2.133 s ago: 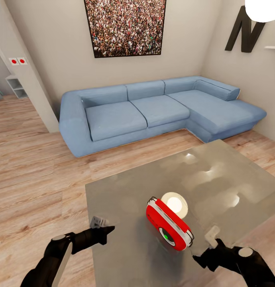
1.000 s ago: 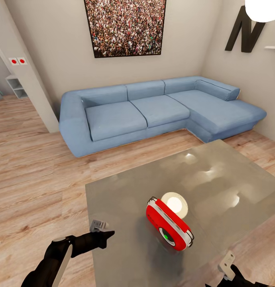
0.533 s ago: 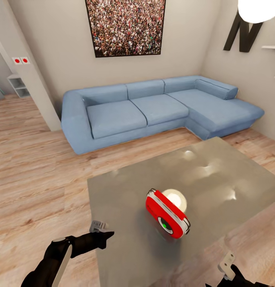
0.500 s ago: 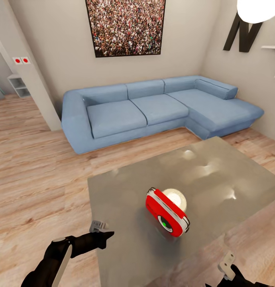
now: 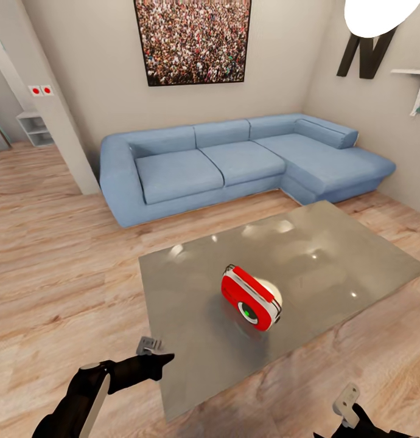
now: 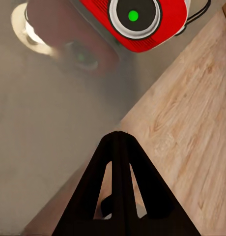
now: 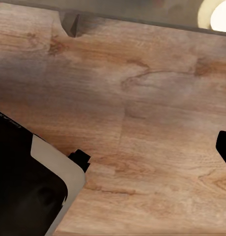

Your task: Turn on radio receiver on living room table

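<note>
Sitting near the middle of the shiny grey desk (image 5: 332, 255) is the red radio receiver (image 5: 249, 298), its green dial facing the robot. The left gripper (image 5: 164, 359) hovers by the desk's near corner, fingers (image 6: 118, 162) pressed together. The right gripper's (image 5: 347, 404) fingers are open.

A red radio receiver (image 5: 251, 298) with white trim and a green-centred dial sits on the glossy grey table (image 5: 332, 243), which mirrors pale spots of light. Behind it are a blue sofa (image 5: 234, 164), a light wood-grain floor (image 5: 58, 261), beige walls, a framed multicoloured crowd photo (image 5: 193, 40) and a white pendant lamp (image 5: 371, 15). The left gripper (image 5: 164, 359) is black.
</note>
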Tool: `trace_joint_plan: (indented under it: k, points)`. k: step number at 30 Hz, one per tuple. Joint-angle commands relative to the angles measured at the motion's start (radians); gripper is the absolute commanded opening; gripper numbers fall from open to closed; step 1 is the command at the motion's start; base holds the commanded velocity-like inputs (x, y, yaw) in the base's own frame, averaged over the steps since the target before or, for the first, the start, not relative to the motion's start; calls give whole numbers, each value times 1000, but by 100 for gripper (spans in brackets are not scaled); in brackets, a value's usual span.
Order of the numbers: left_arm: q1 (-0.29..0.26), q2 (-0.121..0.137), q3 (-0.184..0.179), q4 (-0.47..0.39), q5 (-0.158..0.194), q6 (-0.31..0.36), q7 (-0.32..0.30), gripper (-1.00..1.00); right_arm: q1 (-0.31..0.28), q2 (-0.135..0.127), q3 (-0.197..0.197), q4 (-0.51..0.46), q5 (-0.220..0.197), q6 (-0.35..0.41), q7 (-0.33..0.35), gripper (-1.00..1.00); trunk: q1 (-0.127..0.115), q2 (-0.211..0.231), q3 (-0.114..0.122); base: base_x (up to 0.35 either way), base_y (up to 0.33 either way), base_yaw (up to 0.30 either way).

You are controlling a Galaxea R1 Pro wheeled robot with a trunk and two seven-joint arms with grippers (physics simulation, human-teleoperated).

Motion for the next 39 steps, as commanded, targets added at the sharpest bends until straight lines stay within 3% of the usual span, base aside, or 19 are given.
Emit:
trace_joint_plan:
  k: [1, 5, 10, 14, 39]
  points:
    - [0, 0, 0, 3, 0, 0, 0, -100, 0, 1, 0, 0, 0, 0, -1, 100, 0, 0, 0, -84, 0, 0]
    - [0, 0, 0, 10, 0, 0, 0, -100, 0, 2, -3, 0, 0, 1, -2, 100, 0, 0, 1, -36, 0, 0]
    - [0, 0, 0, 19, 0, 0, 1, -100, 0, 5, -41, 0, 0, 0, -1, 100, 0, 0, 7, -8, 0, 0]
    - [0, 0, 0, 20, -1, 0, 1, -100, 0, 8, -50, 0, 0, -1, -1, 100, 0, 0, 13, -1, 0, 0]
    - [0, 3, 0, 22, -4, 0, 2, -100, 0, 8, -54, 0, 0, -3, 1, 100, 0, 0, 53, 0, 0, 0]
